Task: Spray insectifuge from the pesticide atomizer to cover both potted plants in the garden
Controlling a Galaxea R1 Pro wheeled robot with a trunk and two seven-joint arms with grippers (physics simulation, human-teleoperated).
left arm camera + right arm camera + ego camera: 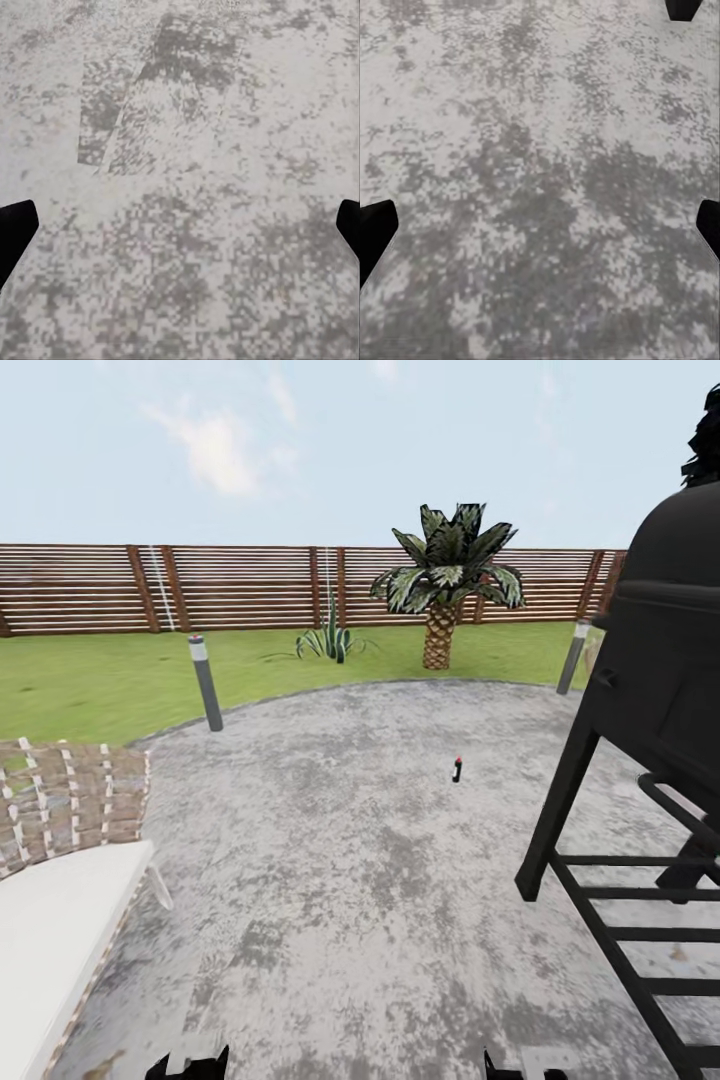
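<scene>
A round grey patio (350, 840) spreads ahead, with lawn (100, 680) and a brown slatted fence (250, 585) beyond. A black grill (660, 690) stands at three o'clock, a white lounger (50, 940) at eight o'clock, a palm (445, 585) at one o'clock, and a grey post (205, 682) at eleven o'clock. The atomizer (457, 769), a tiny dark bottle, stands upright on the paving just right of twelve o'clock, well apart from the robot. Both hands hang low over bare paving, left hand (180, 225) and right hand (540, 225) each spread wide, empty. This looks like the approach step; next, drive closer, then reach down.
</scene>
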